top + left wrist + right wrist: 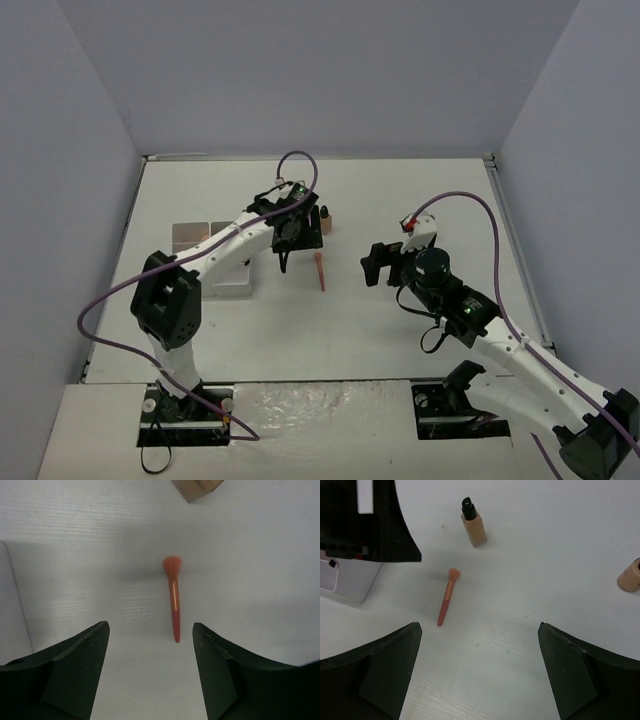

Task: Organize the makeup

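The right claw (478, 627) and left claw (150, 630) both gape empty, the left poised over a pink makeup brush (173, 600) lying on the worktop (400, 200). Beyond it stands a tan foundation bottle (472, 525). Some items are already in the organizer box (235, 285), but some sorting remains.

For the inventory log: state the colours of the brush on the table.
The brush: orange bristles, gold ferrule, red handle; clearest in the left wrist view.
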